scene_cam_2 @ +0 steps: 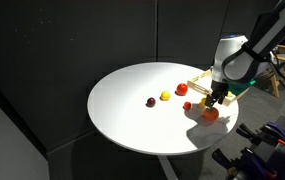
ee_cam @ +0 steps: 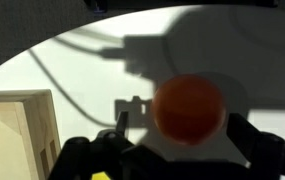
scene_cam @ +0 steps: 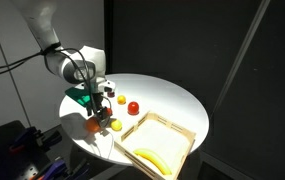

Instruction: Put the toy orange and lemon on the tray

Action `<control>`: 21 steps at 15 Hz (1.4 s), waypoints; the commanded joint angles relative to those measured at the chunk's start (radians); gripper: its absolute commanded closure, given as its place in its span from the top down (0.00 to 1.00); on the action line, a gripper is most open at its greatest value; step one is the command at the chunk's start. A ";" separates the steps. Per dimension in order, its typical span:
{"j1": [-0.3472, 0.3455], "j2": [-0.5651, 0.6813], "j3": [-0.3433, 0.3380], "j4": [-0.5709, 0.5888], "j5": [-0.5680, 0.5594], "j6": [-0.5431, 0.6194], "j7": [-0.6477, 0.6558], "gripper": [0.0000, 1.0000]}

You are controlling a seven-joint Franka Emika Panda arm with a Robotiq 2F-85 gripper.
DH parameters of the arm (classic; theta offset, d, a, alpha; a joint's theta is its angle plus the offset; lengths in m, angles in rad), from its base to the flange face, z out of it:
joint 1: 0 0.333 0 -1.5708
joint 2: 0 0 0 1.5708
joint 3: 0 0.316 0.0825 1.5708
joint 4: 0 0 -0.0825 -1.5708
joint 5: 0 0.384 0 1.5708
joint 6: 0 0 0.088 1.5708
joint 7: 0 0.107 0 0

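Dark curtains all round, and in the middle a round white worktop [scene_cam: 167, 95] lit from above. The pincer [scene_cam: 100, 110] hangs low over the edge of it, jaws spread wide, nothing between them gripped. In the wrist view the toy orange [ee_cam: 189, 108] sits on the bare white surface between the two dark fingers [ee_cam: 250, 142], and I can't tell whether either one touches it. It is outside the tray [ee_cam: 37, 125], whose wooden corner shows at the left of that view. In an exterior view the orange [scene_cam: 92, 126] lies right below the pincer, the lemon [scene_cam: 115, 125] near it, between it and the tray's [scene_cam: 164, 138] near corner (so also off the tray). A yellow banana [scene_cam: 152, 160] lies inside the tray. Farther in on the worktop are a dark red fruit [scene_cam: 121, 98], a yellow one and a red one [scene_cam: 134, 107].
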 commanded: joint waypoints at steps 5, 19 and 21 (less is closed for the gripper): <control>0.018 0.045 -0.019 0.027 -0.030 0.020 0.036 1.00; 0.023 0.083 -0.033 0.047 -0.029 0.019 0.037 1.00; 0.023 0.088 -0.034 0.049 -0.029 0.018 0.037 1.00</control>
